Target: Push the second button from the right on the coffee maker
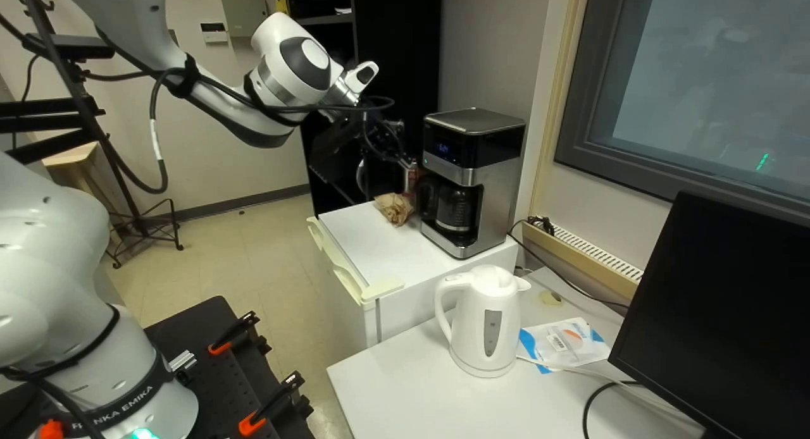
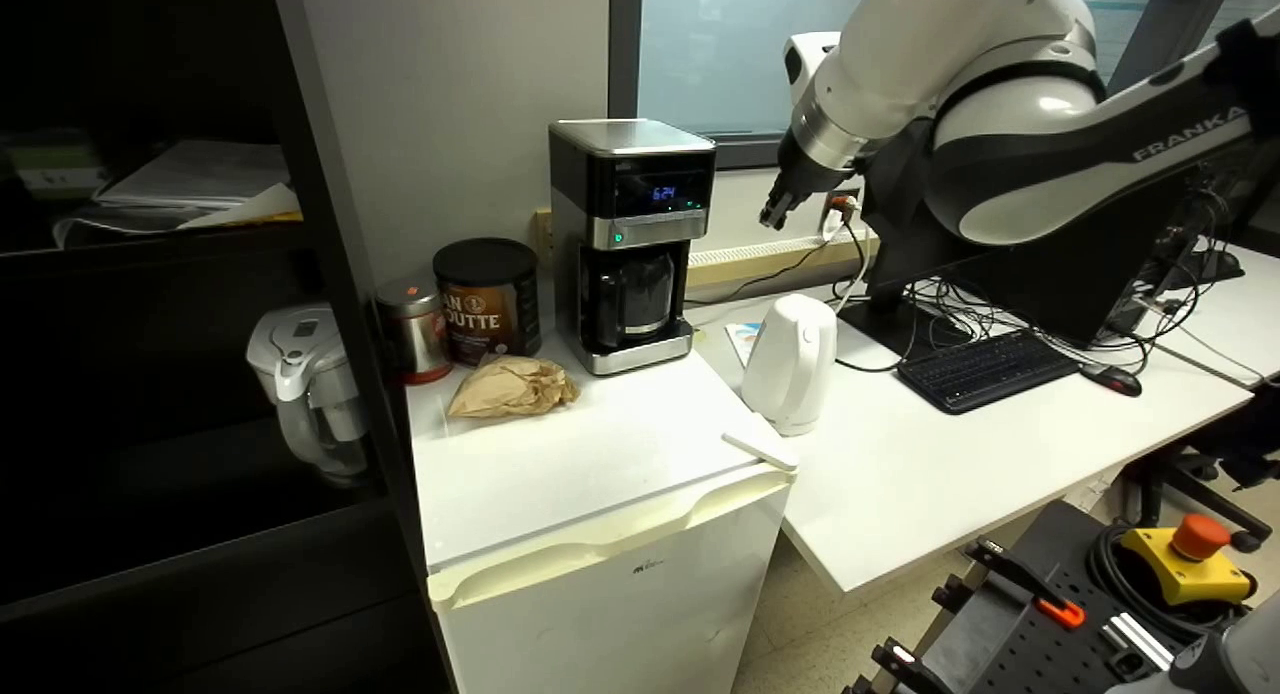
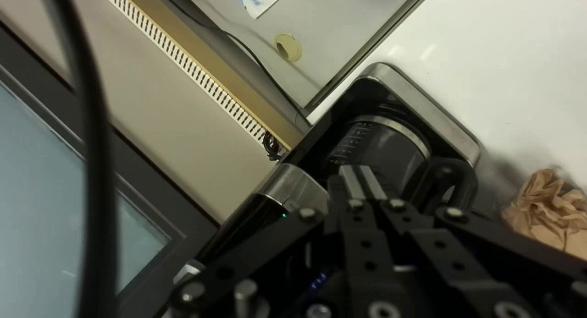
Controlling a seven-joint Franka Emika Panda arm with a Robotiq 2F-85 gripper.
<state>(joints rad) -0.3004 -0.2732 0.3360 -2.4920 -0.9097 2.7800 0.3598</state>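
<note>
The coffee maker (image 1: 500, 192) is a boxy black and steel machine with a dark glass carafe (image 2: 650, 292). It stands upright on the white fridge top. In an exterior view its front panel (image 2: 660, 189) shows blue digits and small green lights; single buttons are too small to tell. My gripper (image 3: 362, 169) is shut and empty, its fingertips together. In the wrist view it overlaps the coffee maker's front (image 3: 298, 185), with the panel partly hidden behind the fingers. In an exterior view the gripper (image 2: 772, 214) is right of the coffee maker, apart from it in the picture.
A white kettle (image 1: 484, 325) stands on the lower desk beside the fridge (image 2: 600, 574). A crumpled paper bag (image 2: 515, 386), a coffee can (image 2: 488, 309) and a steel canister (image 2: 418, 329) stand left of the coffee maker. A monitor (image 1: 715, 312) stands on the desk.
</note>
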